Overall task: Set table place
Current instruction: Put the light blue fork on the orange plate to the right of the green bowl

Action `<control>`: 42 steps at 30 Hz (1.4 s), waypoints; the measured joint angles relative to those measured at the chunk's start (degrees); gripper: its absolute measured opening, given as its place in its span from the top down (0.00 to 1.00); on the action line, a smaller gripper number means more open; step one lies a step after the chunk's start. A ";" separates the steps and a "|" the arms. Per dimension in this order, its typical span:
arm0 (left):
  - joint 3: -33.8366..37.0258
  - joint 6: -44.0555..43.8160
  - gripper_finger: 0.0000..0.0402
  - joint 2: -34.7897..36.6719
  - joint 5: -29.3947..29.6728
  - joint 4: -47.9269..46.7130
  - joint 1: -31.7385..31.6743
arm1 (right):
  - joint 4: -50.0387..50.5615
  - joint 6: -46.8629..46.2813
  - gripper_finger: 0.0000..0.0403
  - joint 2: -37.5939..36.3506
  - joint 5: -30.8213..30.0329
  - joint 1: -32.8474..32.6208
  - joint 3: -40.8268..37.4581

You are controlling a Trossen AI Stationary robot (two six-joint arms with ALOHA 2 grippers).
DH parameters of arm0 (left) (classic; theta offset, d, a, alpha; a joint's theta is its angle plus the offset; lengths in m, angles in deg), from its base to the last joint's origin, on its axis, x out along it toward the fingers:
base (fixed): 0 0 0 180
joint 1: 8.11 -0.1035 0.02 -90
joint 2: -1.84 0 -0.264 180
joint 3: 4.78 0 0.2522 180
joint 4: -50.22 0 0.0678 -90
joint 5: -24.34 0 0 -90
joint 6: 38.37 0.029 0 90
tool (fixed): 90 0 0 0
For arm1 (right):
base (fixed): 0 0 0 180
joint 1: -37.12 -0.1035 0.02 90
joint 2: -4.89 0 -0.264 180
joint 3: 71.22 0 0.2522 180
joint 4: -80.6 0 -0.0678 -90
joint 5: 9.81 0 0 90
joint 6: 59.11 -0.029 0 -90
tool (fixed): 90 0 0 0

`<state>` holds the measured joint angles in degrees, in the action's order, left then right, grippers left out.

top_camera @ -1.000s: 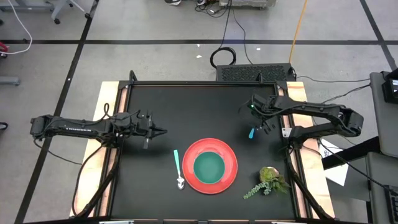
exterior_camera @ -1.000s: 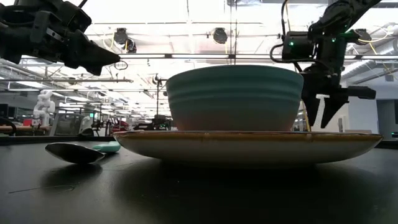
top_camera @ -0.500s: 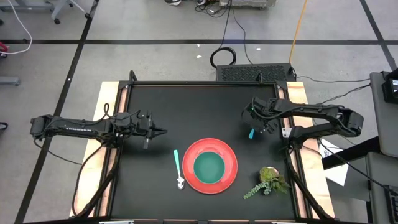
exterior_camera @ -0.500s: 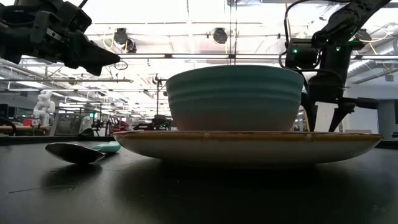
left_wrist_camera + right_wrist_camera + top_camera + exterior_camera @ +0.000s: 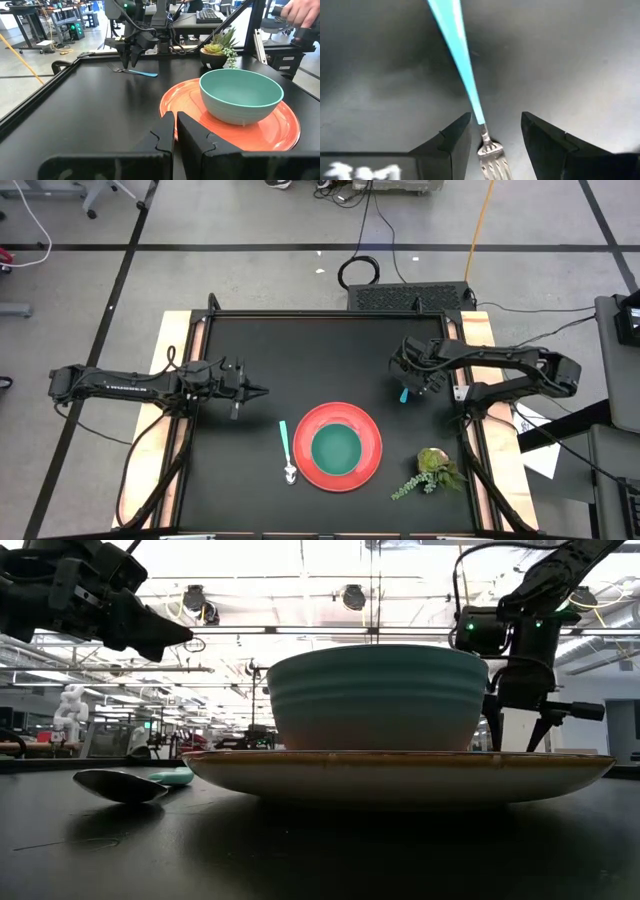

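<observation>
Right hand (image 5: 495, 131) open astride a fork (image 5: 470, 90) on the table (image 5: 300, 360) (tines visible only in the wrist views). Left hand (image 5: 175, 131) closed, empty. Plate (image 5: 372, 442) front-centre, bearing a bowl (image 5: 337, 447).

A large matte black tabletop (image 5: 300, 370) edged with light wood strips (image 5: 172, 380) carries a smooth glossy red round plate (image 5: 280, 125), a satin teal bowl (image 5: 241, 95) and a turquoise-handled shiny metal fork (image 5: 480, 130).

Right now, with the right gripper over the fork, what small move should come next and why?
Probably lower a little and close. The right gripper is open with its fingers either side of the fork, which lies flat on the table, away from the red plate.
</observation>
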<state>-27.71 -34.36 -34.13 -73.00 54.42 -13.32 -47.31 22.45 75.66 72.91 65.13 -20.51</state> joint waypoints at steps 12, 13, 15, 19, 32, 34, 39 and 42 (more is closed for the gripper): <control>0.00 -0.13 0.94 0.00 0.00 -0.40 0.00 | 0.04 3.32 0.59 3.47 -1.94 0.02 0.00; 0.00 -0.13 0.94 -0.02 0.00 -0.56 0.00 | 0.04 3.55 0.59 3.77 -2.01 0.02 0.00; 0.00 -0.17 0.94 -0.02 0.00 -0.84 0.00 | -0.11 3.93 0.59 4.35 -2.82 0.03 0.00; 0.00 -0.09 0.94 0.00 0.00 -1.57 0.00 | -0.85 4.74 0.59 5.27 -3.19 0.09 0.00; 0.00 -1.04 0.94 0.00 -0.04 -1.56 0.00 | -3.20 5.30 0.59 8.53 -3.45 0.13 0.17; 0.00 -1.07 0.94 0.00 -0.04 -1.56 0.00 | -3.24 5.29 0.59 8.56 -3.45 0.13 0.17; 0.00 -1.08 0.94 0.00 -0.04 -1.56 0.00 | -2.96 4.79 0.67 8.59 -3.43 0.13 0.11; 0.00 -1.09 0.94 0.00 -0.06 -1.58 0.00 | -2.59 4.67 0.75 8.61 -3.42 0.13 0.07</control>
<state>-27.71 -35.45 -34.12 -73.06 52.84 -13.32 -49.90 27.12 84.27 69.49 65.26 -20.45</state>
